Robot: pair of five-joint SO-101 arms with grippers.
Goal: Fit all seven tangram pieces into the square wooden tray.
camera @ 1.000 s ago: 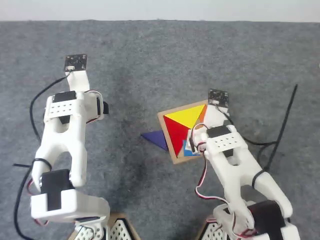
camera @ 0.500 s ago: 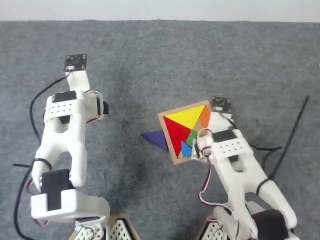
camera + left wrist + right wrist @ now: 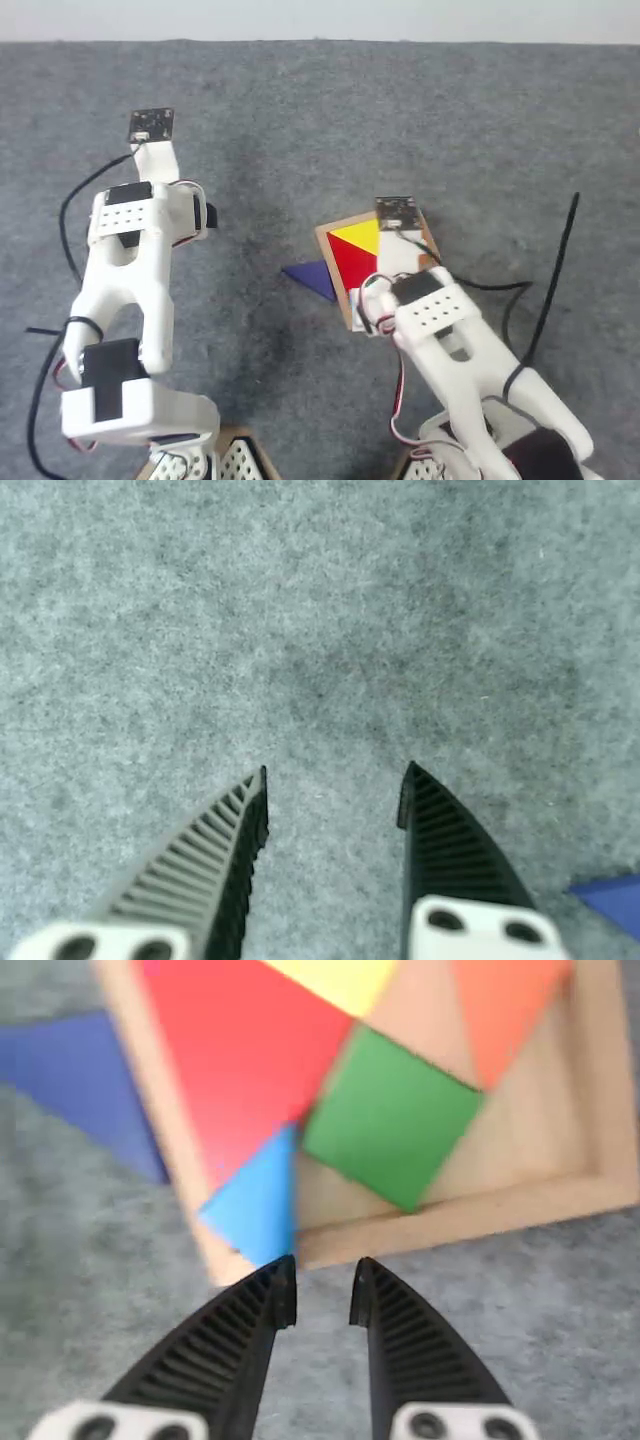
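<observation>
Our right end effector, slightly parted, sits at the tray rim, probably to nudge the blue triangle; left end effector released

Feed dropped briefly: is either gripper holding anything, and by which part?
Nothing is held: left gripper open over carpet; right gripper, slightly open, sits just beside the wooden tray.

Grey felt table, tray flat on it, purple piece on the felt, tucked against the tray's outer wall
</observation>
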